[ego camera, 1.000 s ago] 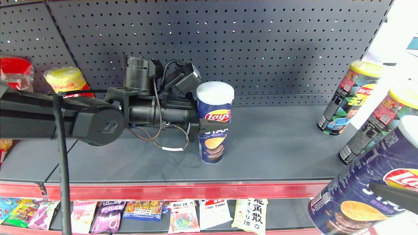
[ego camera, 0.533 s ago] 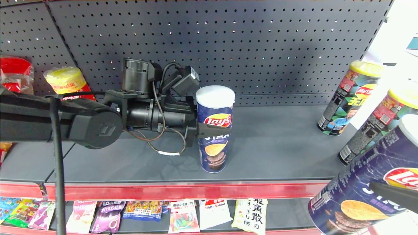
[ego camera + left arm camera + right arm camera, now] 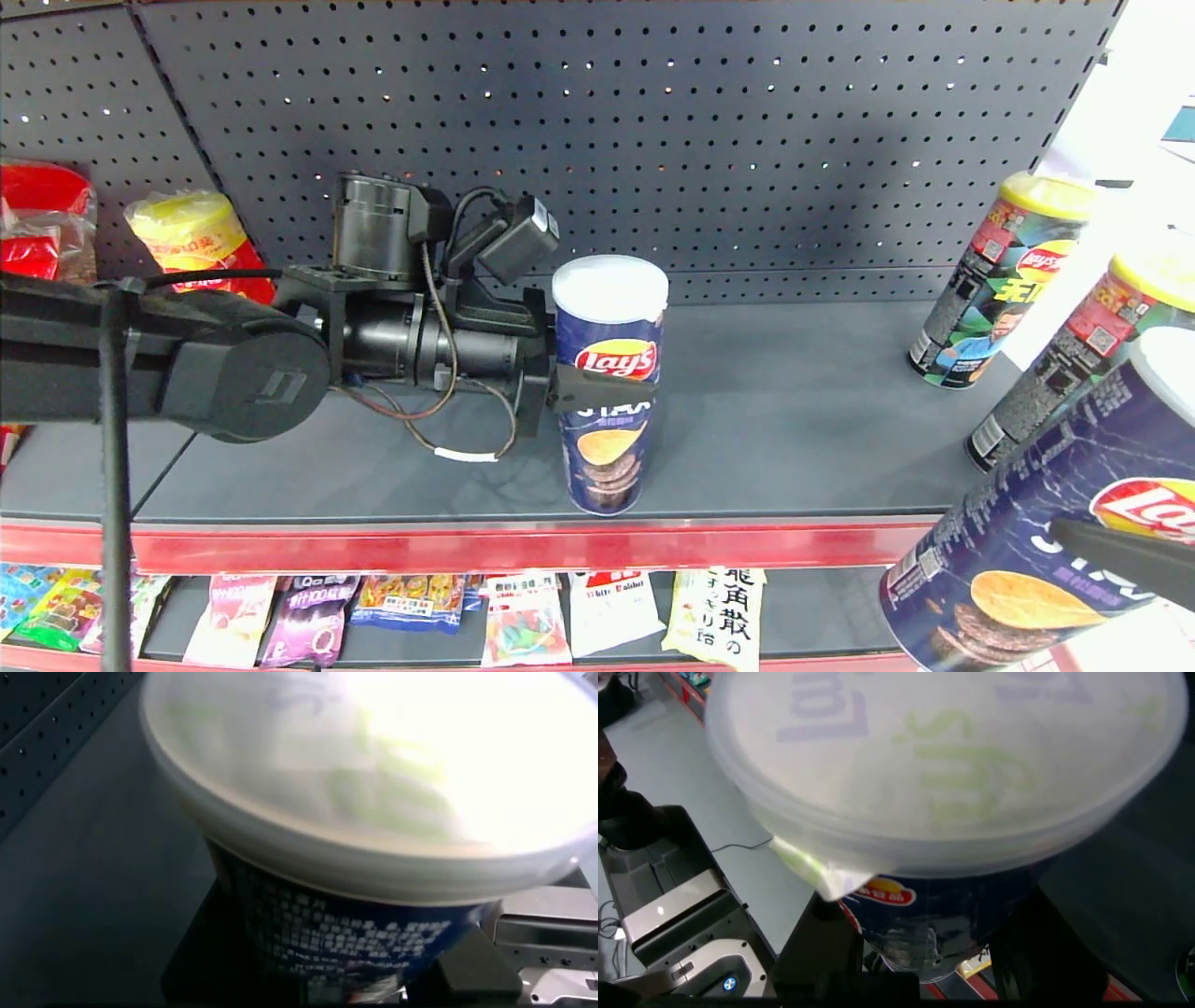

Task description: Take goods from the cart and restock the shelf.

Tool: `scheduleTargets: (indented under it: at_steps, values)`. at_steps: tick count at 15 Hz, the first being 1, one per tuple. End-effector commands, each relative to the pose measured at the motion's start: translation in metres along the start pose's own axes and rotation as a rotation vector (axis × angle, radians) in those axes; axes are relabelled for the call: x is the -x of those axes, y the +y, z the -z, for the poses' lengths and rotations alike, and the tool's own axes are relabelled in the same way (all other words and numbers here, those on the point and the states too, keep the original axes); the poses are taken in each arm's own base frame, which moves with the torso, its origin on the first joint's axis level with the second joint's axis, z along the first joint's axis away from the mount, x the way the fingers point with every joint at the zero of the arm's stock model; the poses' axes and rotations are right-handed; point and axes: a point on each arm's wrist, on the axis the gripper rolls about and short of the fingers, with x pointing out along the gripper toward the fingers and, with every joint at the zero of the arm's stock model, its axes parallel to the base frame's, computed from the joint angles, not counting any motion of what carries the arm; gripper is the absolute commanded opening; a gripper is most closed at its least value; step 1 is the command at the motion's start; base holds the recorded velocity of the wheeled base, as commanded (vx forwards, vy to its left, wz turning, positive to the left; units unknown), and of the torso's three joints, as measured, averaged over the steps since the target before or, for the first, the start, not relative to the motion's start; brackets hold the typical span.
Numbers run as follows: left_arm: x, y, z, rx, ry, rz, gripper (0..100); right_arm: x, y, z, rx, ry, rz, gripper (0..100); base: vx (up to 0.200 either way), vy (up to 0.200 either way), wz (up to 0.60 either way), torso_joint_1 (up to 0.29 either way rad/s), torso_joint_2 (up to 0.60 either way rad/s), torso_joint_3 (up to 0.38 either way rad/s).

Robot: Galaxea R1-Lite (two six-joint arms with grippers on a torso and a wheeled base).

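shelf (image 3: 794, 420) open mid-right, cans (image 3: 1004, 280) far right

- Setting: a retail shop, in a snack aisle.
- Grey metal shelf (image 3: 794, 420) with a red rail (image 3: 523, 546) along its front edge, as on store gondola units.
- Perforated display panel (image 3: 653, 112) rising behind the shelf.
- Yellow-lidded chip canisters (image 3: 1004, 280) standing at the shelf's right end.
- Wrapped red-and-yellow packs (image 3: 191, 233) at the shelf's left end, against the panel.
- Row of bagged sweets and snacks (image 3: 523, 621) facing outward on the tier below the shelf.

Black left claw (image 3: 602, 385), looped brown cables (image 3: 464, 455)
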Motion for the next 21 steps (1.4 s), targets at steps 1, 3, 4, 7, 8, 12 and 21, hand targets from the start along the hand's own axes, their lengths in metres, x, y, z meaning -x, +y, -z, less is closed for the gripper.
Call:
scheduleTargets:
  at_steps: [1, 3, 4, 7, 8, 12, 21]
  values:
    - [0.003, -0.003, -0.001, -0.003, -0.001, -0.001, 0, -0.001, 0.000, 0.000, -0.001, 0.003, -0.001, 0, 0.000, 0.000, 0.00, 0.000, 0.00, 0.000]
    - [0.005, -0.009, 0.007, 0.019, 0.016, 0.005, 0, 0.000, 0.000, -0.001, 0.002, -0.003, -0.001, 0, 0.000, 0.000, 0.00, 0.000, 0.00, 0.000]
    - [0.005, -0.010, 0.008, 0.019, 0.018, 0.006, 0, 0.000, 0.000, -0.001, 0.002, -0.003, -0.001, 0, 0.000, 0.000, 0.00, 0.000, 0.00, 0.000]
    - [0.004, -0.008, 0.010, 0.022, 0.021, 0.003, 0, 0.000, 0.000, -0.002, 0.004, -0.004, -0.001, 0, 0.000, 0.000, 0.00, 0.000, 0.00, 0.000]
    - [0.004, -0.007, 0.010, 0.024, 0.022, 0.001, 0, 0.000, 0.000, -0.002, 0.004, -0.006, 0.000, 0, 0.000, 0.000, 0.00, 0.000, 0.00, 0.000]
    - [0.005, -0.007, 0.012, 0.028, 0.028, -0.009, 0, 0.000, 0.000, -0.002, 0.004, -0.005, 0.001, 0, 0.000, 0.000, 0.00, 0.000, 0.00, 0.000]
    - [0.051, -0.042, 0.026, 0.085, 0.071, -0.096, 100, -0.064, -0.023, -0.049, 0.001, 0.035, -0.063, 0, 0.000, 0.000, 0.00, 0.000, 0.00, 0.000]
